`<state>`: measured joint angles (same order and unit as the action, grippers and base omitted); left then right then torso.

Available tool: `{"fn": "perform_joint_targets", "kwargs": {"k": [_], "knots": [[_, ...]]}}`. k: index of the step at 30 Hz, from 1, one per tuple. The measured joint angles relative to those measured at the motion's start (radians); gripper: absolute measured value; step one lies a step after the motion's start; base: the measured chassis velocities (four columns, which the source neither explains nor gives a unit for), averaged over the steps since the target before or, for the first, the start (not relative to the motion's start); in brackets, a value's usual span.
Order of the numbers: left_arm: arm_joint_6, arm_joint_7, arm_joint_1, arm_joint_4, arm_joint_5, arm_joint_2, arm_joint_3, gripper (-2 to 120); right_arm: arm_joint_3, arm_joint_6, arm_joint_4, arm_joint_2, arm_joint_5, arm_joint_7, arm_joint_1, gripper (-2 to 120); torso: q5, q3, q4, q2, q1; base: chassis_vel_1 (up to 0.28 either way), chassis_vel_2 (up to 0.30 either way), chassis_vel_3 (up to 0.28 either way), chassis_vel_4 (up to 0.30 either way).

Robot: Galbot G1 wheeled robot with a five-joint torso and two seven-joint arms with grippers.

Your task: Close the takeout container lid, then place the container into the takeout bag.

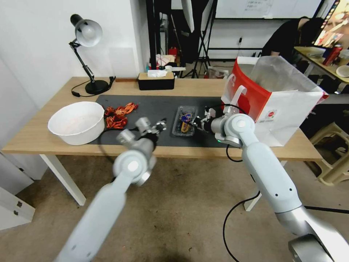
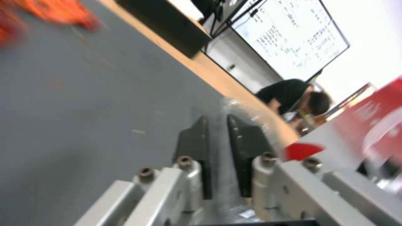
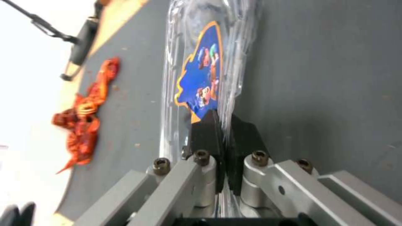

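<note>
Leftmost, the left gripper [image 1: 162,125] hovers over the dark mat [image 1: 152,105], fingers nearly together around nothing, short of the takeout container [image 1: 184,121]. That clear box lies mid-mat; the right gripper [image 3: 224,125] pinches its edge, perhaps the lid [image 3: 201,75], fingers almost touching. At the table's right end stands the takeout bag [image 1: 283,109].

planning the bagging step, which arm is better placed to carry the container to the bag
Right. The right gripper is shut on the takeout container rim and is nearer the takeout bag; the left gripper is beside it, holding nothing.
</note>
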<state>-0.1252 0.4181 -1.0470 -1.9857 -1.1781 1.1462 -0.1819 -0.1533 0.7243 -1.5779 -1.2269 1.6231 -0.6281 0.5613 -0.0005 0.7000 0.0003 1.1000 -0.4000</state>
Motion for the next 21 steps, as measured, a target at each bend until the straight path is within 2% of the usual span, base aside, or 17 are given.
{"fn": "perform_joint_targets", "kwargs": {"k": [1, 2, 3, 5, 6, 7, 10, 11, 14, 15, 17, 18, 19, 20, 21], "knots": [[0.004, -0.033, -0.045, -0.015, 0.075, -0.032, -0.014, 20, -0.009, -0.006, -0.013, 0.007, 0.0, 0.021, 0.009, 0, 0.0007, 0.0, 0.001, 0.0, 0.0, 0.0, 0.0, 0.0, 0.0], [0.013, -0.062, -0.066, -0.021, 0.141, -0.057, -0.014, 25, -0.027, -0.014, -0.035, 0.02, 0.001, 0.037, 0.028, 0, 0.0004, 0.0, 0.001, 0.0, 0.0, 0.0, 0.0, 0.0, 0.0], [0.013, -0.062, -0.066, -0.021, 0.141, -0.057, -0.014, 25, -0.027, -0.014, -0.035, 0.02, 0.001, 0.037, 0.028, 0, 0.0004, 0.0, 0.001, 0.0, 0.0, 0.0, 0.0, 0.0, 0.0], [0.039, -0.112, -0.097, -0.022, 0.286, -0.102, -0.009, 36, -0.062, -0.039, -0.074, 0.048, -0.008, 0.08, 0.069, 0, 0.0001, 0.0, -0.0022, 0.0, 0.0, 0.0, 0.0, 0.0, 0.0], [0.046, -0.122, -0.127, -0.027, 0.363, -0.12, -0.018, 41, -0.064, -0.053, -0.081, 0.05, -0.025, 0.105, 0.077, 0, 0.0005, 0.0, -0.0021, 0.0, 0.0, 0.0, 0.0, 0.0, 0.0], [0.046, -0.122, -0.127, -0.027, 0.363, -0.12, -0.018, 41, -0.064, -0.053, -0.081, 0.05, -0.025, 0.105, 0.077, 0, 0.0005, 0.0, -0.0021, 0.0, 0.0, 0.0, 0.0, 0.0, 0.0], [0.045, -0.155, -0.248, -0.044, 0.592, -0.147, -0.093, 55, -0.057, -0.094, -0.087, 0.05, -0.12, 0.208, 0.086, 0, 0.0005, 0.0, 0.0, 0.0, 0.0, 0.0, 0.0, 0.0, 0.0], [0.045, -0.155, -0.248, -0.044, 0.592, -0.147, -0.093, 55, -0.057, -0.094, -0.087, 0.05, -0.12, 0.208, 0.086, 0, 0.0005, 0.0, 0.0, 0.0, 0.0, 0.0, 0.0, 0.0, 0.0], [0.042, -0.169, -0.352, -0.062, 0.717, -0.139, -0.165, 69, -0.042, -0.151, -0.097, 0.055, -0.234, 0.359, 0.088, 0, 0.0002, 0.0, 0.0005, 0.0, 0.0, 0.0, 0.0, 0.0, 0.0], [0.042, -0.169, -0.352, -0.062, 0.717, -0.139, -0.165, 69, -0.042, -0.151, -0.097, 0.055, -0.234, 0.359, 0.088, 0, 0.0002, 0.0, 0.0005, 0.0, 0.0, 0.0, 0.0, 0.0, 0.0], [0.052, -0.176, -0.422, -0.071, 0.786, -0.107, -0.204, 80, -0.037, -0.214, -0.108, 0.063, -0.328, 0.471, 0.089, 0, 0.0003, 0.0, 0.0, 0.0, 0.0, 0.0, 0.0, 0.0, 0.0], [0.052, -0.176, -0.422, -0.071, 0.786, -0.107, -0.204, 80, -0.037, -0.214, -0.108, 0.063, -0.328, 0.471, 0.089, 0, 0.0003, 0.0, 0.0, 0.0, 0.0, 0.0, 0.0, 0.0, 0.0], [0.059, -0.173, -0.45, -0.073, 0.798, -0.09, -0.214, 85, -0.033, -0.258, -0.111, 0.069, -0.389, 0.526, 0.089, 0, 0.0004, 0.0, -0.0003, 0.0, 0.0, 0.0, 0.0, 0.0, 0.0], [0.06, -0.173, -0.454, -0.073, 0.799, -0.087, -0.216, 85, -0.032, -0.267, -0.112, 0.07, -0.399, 0.535, 0.089, 0, 0.0004, 0.0, -0.0003, 0.0, 0.0, 0.0, 0.0, 0.0, 0.0], [0.078, -0.177, -0.487, -0.073, 0.804, -0.061, -0.231, 93, -0.026, -0.367, -0.119, 0.077, -0.487, 0.598, 0.089, 0, 0.0004, 0.0, -0.0003, 0.0, 0.0, 0.0, 0.0, 0.0, 0.0]]}}
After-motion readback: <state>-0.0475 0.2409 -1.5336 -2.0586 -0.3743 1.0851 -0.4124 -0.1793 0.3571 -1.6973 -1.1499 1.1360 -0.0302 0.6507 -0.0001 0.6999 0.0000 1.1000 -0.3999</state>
